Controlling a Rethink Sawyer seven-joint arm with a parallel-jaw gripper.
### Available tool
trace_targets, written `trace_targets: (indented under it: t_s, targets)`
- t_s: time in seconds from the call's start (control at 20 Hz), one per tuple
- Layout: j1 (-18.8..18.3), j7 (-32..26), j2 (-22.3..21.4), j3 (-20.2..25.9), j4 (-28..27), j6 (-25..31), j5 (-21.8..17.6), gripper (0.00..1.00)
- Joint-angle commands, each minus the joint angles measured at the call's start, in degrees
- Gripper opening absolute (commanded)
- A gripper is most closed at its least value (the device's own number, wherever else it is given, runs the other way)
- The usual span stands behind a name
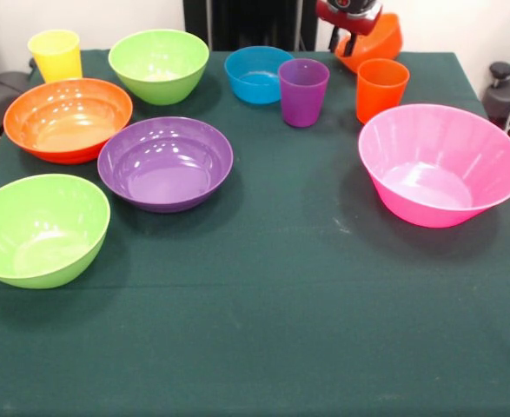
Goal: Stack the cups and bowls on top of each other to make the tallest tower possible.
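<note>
My gripper (pixel 343 43) is at the far edge of the table, shut on the rim of the small orange bowl (pixel 381 42), which hangs tilted behind the orange cup (pixel 381 89). The purple cup (pixel 303 91) stands beside the small blue bowl (pixel 256 76). The yellow cup (pixel 55 54) is at the far left. A lime green bowl (pixel 159 65) is next to it. The large orange bowl (pixel 68 119), purple bowl (pixel 165 162) and second lime green bowl (pixel 39 228) sit on the left. The large pink bowl (pixel 440 165) sits on the right. All stand upright and apart.
The table (pixel 281 330) has a dark green cloth. The black pedestal (pixel 246 22) stands behind the far edge. A dark object (pixel 508 95) stands off the table at the right.
</note>
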Motion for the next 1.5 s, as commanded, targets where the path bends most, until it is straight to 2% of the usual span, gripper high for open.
trace_targets:
  t_s: [0.05, 0.8, 1.05, 1.2, 1.5]
  targets:
    - [-1.0, 8.9, 2.9, 1.8, -4.5, -3.5, -2.3, 0.00]
    - [2.5, 13.9, 1.0, -1.4, -4.5, -4.6, -2.3, 0.00]
    - [1.4, 13.5, -0.9, -1.3, -3.4, -4.4, -1.1, 0.00]
    - [2.4, 14.3, -0.3, -1.9, -3.8, -4.9, -1.5, 0.00]
    - [2.2, 14.1, -0.1, -2.3, -3.6, -5.5, -1.6, 0.00]
